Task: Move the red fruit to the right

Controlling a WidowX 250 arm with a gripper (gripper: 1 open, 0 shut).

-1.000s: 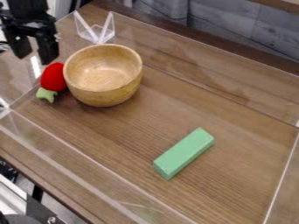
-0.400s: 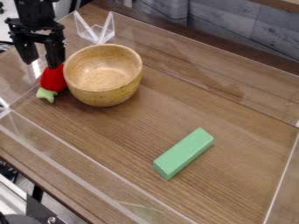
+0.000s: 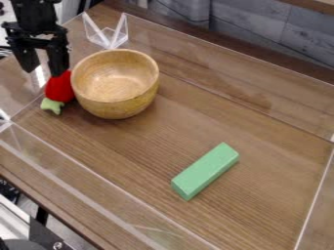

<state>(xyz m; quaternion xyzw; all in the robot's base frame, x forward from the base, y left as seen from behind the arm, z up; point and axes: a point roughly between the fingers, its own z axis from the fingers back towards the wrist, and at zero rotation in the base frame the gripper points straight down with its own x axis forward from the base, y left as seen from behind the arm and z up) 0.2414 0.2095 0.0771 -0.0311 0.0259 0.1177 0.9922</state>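
Wooden bowl (image 3: 116, 83) on the wooden bench (image 3: 222, 107), taken as the landmark. The red fruit (image 3: 58, 88), with its light-green cap at the lower end, lies on the bench against the bowl's left side. The gripper (image 3: 42, 61) hangs above the fruit, up and left of the bowl, pointing down with jaws spread wide and holding nothing. A green rectangular block (image 3: 206, 171) lies well apart, below and right of the bowl.
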